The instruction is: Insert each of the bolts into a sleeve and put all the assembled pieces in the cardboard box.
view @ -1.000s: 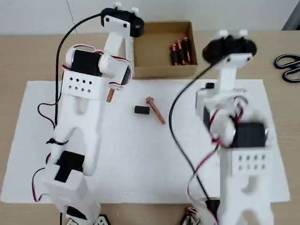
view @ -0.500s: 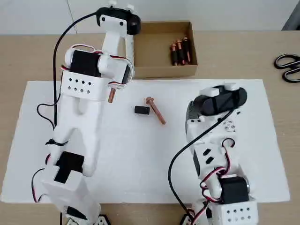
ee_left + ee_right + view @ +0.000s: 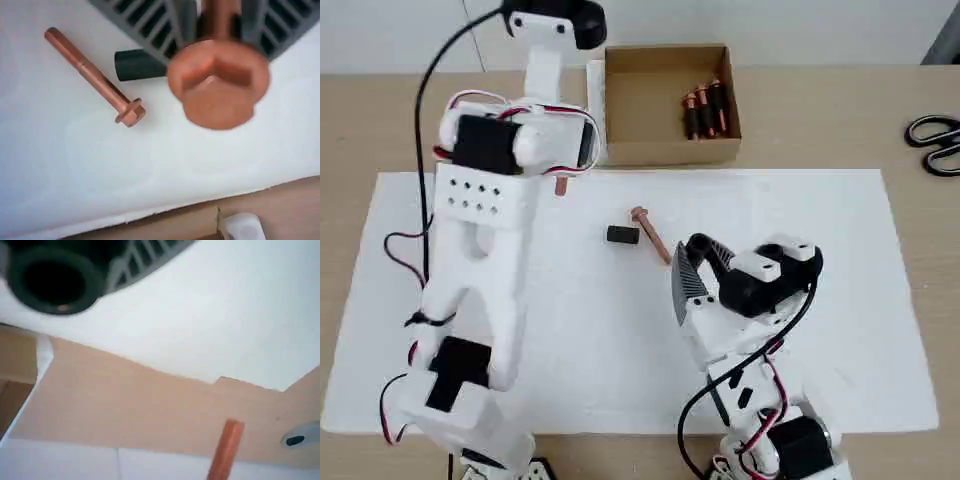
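Your left end effector [image 3: 216, 22] is pinching the held bolt [image 3: 218, 85] by its shaft, with the head turned toward its wrist camera. It sits just off the front corner of the box [image 3: 665, 153] on the side away from the scissors [image 3: 935, 140], over the edge of the mat [image 3: 570, 340]. Your right end effector [image 3: 692, 272] sits well in front of the box, over the mat. Its wrist view shows it pressed onto the held sleeve [image 3: 47, 280], seen end-on with the bore facing the camera. Between it and the box, the loose bolt [image 3: 651, 236] lies flat on the mat, head toward the box. The loose sleeve [image 3: 623, 235] lies just beside its shaft; you cannot tell whether they touch. Inside the box, a few sleeved bolts [image 3: 705, 108] lie side by side near the wall closest to the scissors. The box stands on the desk [image 3: 840, 120], with the mat's edge running just along its front wall.
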Robot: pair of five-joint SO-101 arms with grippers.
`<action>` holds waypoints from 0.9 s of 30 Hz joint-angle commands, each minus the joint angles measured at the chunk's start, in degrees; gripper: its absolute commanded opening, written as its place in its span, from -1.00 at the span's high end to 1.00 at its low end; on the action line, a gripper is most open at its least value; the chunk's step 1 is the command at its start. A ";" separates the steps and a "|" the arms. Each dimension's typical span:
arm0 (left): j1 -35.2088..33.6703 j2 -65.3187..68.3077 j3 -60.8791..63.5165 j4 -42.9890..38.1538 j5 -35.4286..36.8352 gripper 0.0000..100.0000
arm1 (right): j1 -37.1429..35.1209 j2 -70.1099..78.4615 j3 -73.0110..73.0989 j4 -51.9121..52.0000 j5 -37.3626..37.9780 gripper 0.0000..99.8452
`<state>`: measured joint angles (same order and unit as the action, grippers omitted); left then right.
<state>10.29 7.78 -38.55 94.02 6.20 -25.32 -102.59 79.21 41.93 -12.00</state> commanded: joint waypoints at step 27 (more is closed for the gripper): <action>6.51 -42.81 14.02 1.49 6.15 0.99 | -6.29 -0.31 -1.67 2.86 -0.35 0.99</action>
<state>17.93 -30.20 -31.25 98.68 12.88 -31.30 -102.59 79.21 44.40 -12.09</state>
